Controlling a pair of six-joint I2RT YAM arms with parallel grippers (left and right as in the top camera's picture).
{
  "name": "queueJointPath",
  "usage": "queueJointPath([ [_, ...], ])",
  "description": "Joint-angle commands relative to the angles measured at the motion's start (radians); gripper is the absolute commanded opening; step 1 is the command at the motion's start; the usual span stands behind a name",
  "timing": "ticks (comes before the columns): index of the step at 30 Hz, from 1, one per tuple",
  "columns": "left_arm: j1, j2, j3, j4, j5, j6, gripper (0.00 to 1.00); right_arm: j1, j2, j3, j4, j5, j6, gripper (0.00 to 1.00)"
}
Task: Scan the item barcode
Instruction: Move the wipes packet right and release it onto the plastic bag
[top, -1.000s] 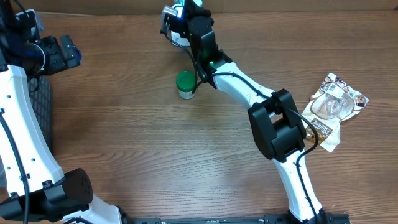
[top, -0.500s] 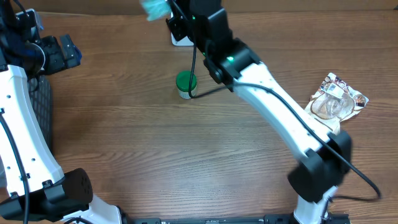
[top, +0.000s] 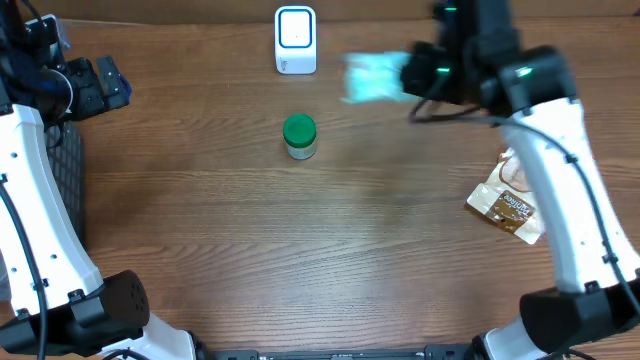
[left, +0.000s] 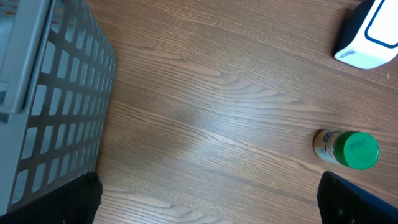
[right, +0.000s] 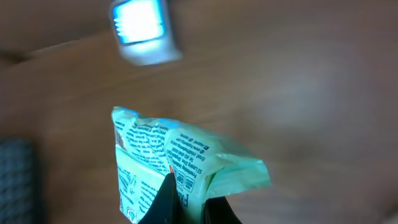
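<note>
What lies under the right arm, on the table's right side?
A snack packet with a brown label lies there; only its lower end shows. The right arm covers the rest, so its full outline cannot be seen.

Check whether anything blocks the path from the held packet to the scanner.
Nothing visible does. The packet, shut in the right pincer, hangs in the air beside the scanner, with only bare table between them. The green-capped bottle stands clear of that line, closer to the robot.

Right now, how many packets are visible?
2: a pale green packet held in the right hand, and a brown packet lying partly under the right arm; more may be hidden.
</note>
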Motion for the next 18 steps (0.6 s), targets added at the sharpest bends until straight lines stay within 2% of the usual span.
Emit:
queueJointPath([
  [1, -0.002, 0.0, -0.003, 0.002, -0.003, 0.015, 1.0, -0.109, 0.019, -0.06, -0.062, 0.203, 0.052, 0.04],
  [9, -0.002, 0.0, -0.003, 0.002, -0.003, 0.015, 0.99, -0.281, 0.108, -0.293, 0.044, 0.333, 0.051, 0.04],
  [14, -0.002, 0.0, -0.003, 0.002, -0.003, 0.015, 1.0, -0.349, 0.137, -0.358, 0.085, 0.361, 0.051, 0.04],
  [16, -0.002, 0.0, -0.003, 0.002, -0.003, 0.016, 0.99, -0.363, 0.137, -0.362, 0.086, 0.359, 0.05, 0.23],
  [17, -0.002, 0.0, -0.003, 0.002, -0.003, 0.015, 1.0, -0.365, 0.137, -0.361, 0.087, 0.359, 0.05, 0.37],
  [18, -0.002, 0.0, -0.003, 0.002, -0.003, 0.015, 1.0, -0.365, 0.137, -0.361, 0.088, 0.36, 0.046, 0.76],
])
